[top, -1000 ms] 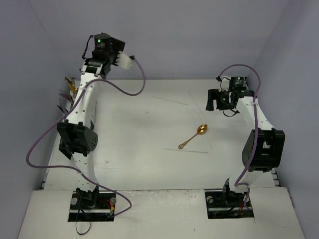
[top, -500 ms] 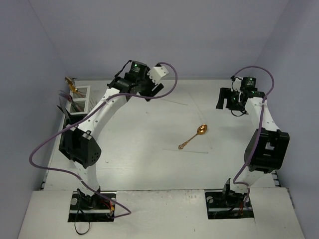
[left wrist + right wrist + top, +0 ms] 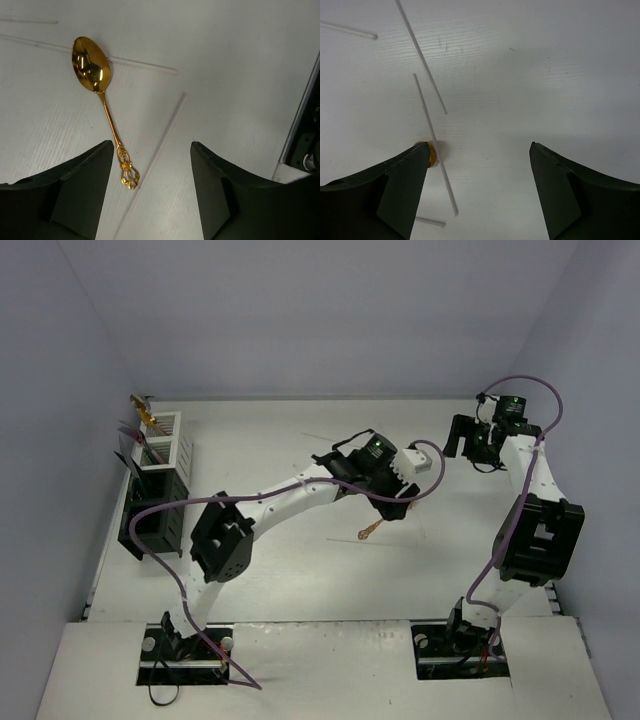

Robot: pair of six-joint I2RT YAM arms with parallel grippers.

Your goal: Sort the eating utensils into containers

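A gold spoon (image 3: 107, 109) with an ornate handle lies flat on the white table, its bowl pointing away in the left wrist view. My left gripper (image 3: 152, 145) hangs open just above it, the handle's end beside the left finger (image 3: 80, 190). From the top view only the spoon's handle tip (image 3: 368, 531) shows under the left gripper (image 3: 392, 508). The right gripper (image 3: 458, 437) is open at the back right, nothing between its fingers (image 3: 477, 146). The containers stand along the left edge: a white slatted caddy (image 3: 170, 443) holding several utensils, and black bins (image 3: 155, 522).
Thin clear sticks (image 3: 420, 56) lie on the table below the right gripper, one (image 3: 435, 146) running past its left finger, where a small gold piece (image 3: 433, 154) peeps out. Purple cables loop off both arms. Grey walls close in the table on three sides.
My left arm has swung from the containers at the back left across to the table's middle, over the gold spoon. The right arm has drawn back a little to the right.
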